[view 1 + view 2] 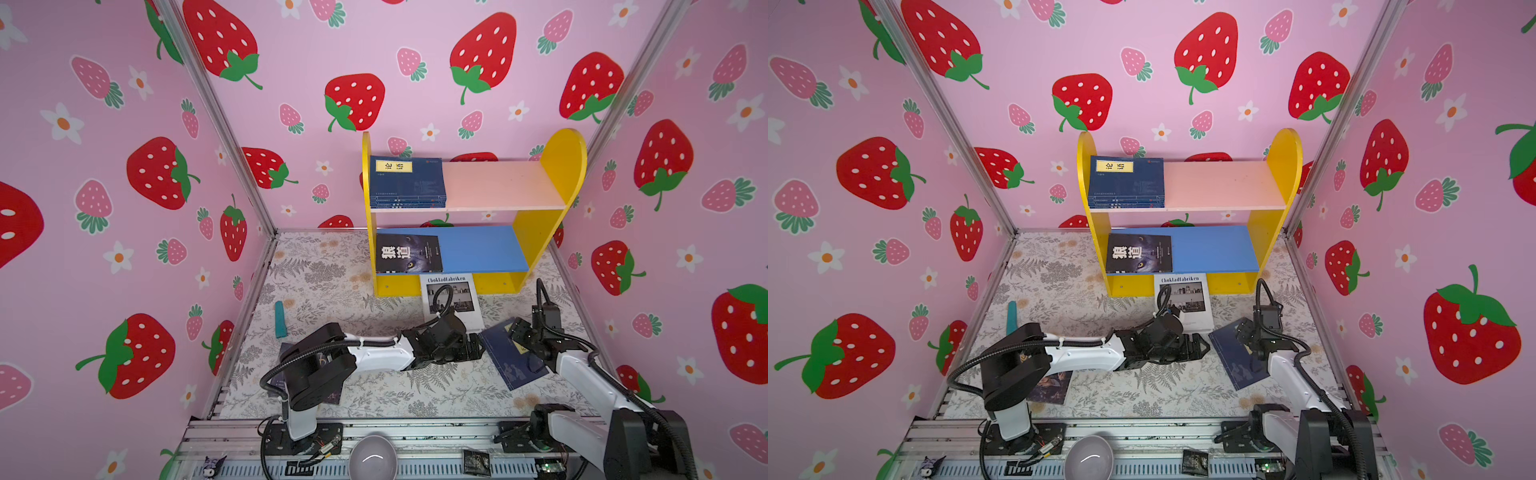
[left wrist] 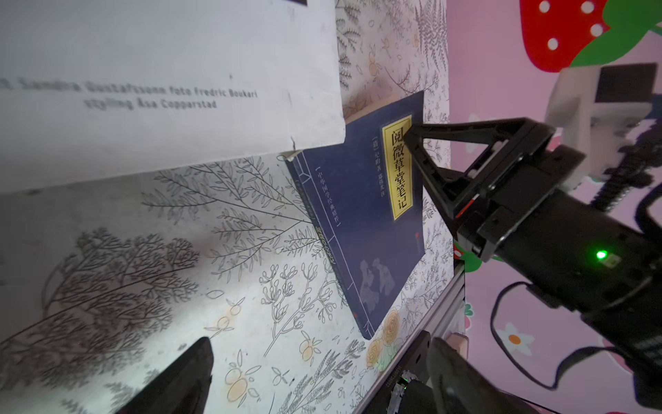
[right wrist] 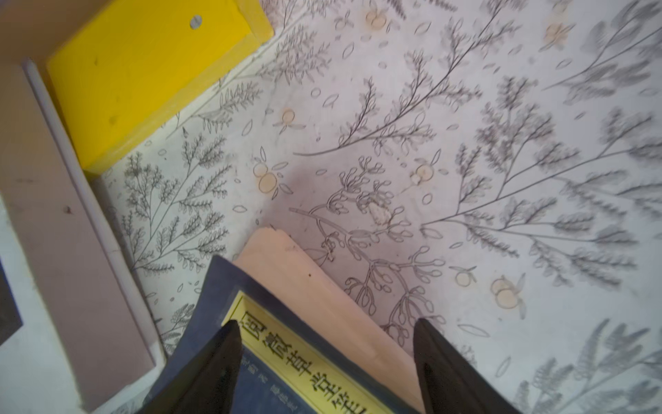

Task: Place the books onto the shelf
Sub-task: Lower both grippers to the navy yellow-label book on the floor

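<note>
The shelf [image 1: 536, 232] stands at the back. A stack of navy books [image 1: 407, 183] lies on its pink upper board, and a black wolf-eye book [image 1: 407, 253] lies on the blue lower board. The white "Chokladfabriken" book [image 1: 451, 286] lies on the mat in front. A navy book [image 1: 507, 361] [image 2: 358, 222] rests tilted at the right. My right gripper [image 1: 517, 332] [image 3: 326, 358] is open, one finger over the yellow label and the other past the page edge. My left gripper [image 1: 478, 349] [image 2: 322, 376] is open beside the book's spine. A dark book [image 1: 1050, 386] lies under the left arm.
A teal object [image 1: 281, 319] lies on the mat at the left. A grey bowl [image 1: 372, 457] and a small black packet [image 1: 476, 461] sit on the front rail. Pink strawberry walls close in on three sides.
</note>
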